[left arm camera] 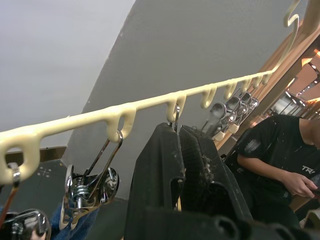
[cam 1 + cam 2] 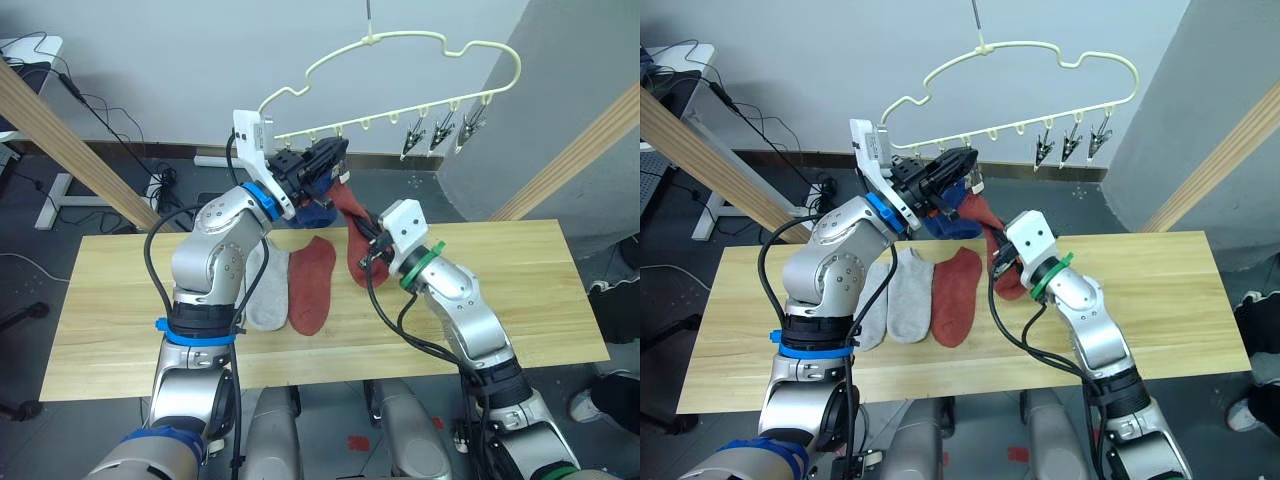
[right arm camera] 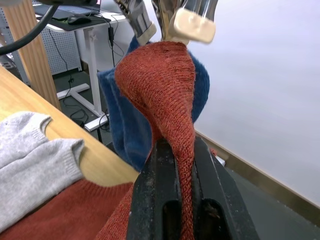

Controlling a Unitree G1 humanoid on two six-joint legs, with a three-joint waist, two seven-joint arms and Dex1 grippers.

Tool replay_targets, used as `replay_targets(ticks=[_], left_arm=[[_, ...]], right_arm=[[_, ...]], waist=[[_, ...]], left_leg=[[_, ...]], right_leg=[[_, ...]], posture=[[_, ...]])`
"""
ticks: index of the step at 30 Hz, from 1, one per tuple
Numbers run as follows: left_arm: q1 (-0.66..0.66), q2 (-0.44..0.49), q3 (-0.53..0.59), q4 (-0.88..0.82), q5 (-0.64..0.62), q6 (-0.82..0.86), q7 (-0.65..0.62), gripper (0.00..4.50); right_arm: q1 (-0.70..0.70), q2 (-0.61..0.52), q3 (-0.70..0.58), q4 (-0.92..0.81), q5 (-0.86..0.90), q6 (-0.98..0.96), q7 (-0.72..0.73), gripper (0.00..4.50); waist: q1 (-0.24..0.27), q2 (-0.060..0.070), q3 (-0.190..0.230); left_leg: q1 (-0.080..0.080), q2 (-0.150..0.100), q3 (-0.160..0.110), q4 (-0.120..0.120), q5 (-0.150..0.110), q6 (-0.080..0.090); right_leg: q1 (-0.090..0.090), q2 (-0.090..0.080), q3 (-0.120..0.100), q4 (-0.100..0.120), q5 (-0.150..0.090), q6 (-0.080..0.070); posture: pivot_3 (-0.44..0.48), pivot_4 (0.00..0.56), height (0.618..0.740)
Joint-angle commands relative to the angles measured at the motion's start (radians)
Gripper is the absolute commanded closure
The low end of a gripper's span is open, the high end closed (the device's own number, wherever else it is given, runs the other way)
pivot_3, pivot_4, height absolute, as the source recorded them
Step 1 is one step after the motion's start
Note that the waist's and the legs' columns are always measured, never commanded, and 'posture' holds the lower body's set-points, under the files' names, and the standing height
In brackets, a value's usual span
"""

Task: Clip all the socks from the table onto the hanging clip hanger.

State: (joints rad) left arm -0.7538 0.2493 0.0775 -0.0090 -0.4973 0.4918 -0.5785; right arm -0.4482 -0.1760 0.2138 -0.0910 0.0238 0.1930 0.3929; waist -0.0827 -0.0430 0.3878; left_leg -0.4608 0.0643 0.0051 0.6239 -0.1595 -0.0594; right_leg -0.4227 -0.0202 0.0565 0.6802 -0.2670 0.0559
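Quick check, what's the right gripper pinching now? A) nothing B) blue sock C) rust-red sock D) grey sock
C: the right gripper is shut on a rust-red sock, whose top reaches a clip on the clip hanger; the grey socks lie on the table.

**Barely any text anywhere**

Only readable bit: white letters "TR" on the front of a person's black shirt [image 1: 280,150] in the left wrist view, rest of the word cut off at the frame edge. Nothing legible on the clip hanger [image 2: 400,75], socks or counter [image 2: 540,290]. No labels, numbers or brand marks otherwise.
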Motion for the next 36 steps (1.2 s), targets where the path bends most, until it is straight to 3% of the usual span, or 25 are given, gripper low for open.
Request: replay_targets(ticks=[1, 26, 36], left_arm=[[-0.01, 0.0, 0.002, -0.043, -0.011, -0.017, -0.007, 4.5], [0.001, -0.004, 0.015, -0.046, -0.021, -0.018, 0.0, 4.5], [0.006, 0.007, 0.019, -0.057, -0.024, -0.009, -0.002, 1.54]], right_arm=[[0.006, 0.002, -0.019, -0.068, 0.016, -0.006, 0.003, 4.45], [-0.088, 0.067, -0.01, 0.052, 0.0, -0.065, -0.024, 4.45], [-0.095, 0.072, -0.013, 0.07, 0.003, -0.065, -0.024, 4.5]], waist=[[0.0, 0.0, 0.0], [0.001, 0.0, 0.0], [0.001, 0.0, 0.0]], left_leg=[[0.0, 0.0, 0.0, 0.0, 0.0, 0.0], [-0.002, 0.0, -0.005, 0.0, 0.0, 0.0], [-0.003, 0.0, -0.005, 0.0, 0.0, 0.0]], right_leg=[[0.0, 0.0, 0.0, 0.0, 0.0, 0.0], [0.0, -0.001, -0.007, 0.0, 0.0, 0.0], [0.0, -0.001, -0.008, 0.0, 0.0, 0.0]], posture=[[-0.166, 0.357, 0.74], [-0.158, 0.353, 0.74], [-0.154, 0.349, 0.74]])
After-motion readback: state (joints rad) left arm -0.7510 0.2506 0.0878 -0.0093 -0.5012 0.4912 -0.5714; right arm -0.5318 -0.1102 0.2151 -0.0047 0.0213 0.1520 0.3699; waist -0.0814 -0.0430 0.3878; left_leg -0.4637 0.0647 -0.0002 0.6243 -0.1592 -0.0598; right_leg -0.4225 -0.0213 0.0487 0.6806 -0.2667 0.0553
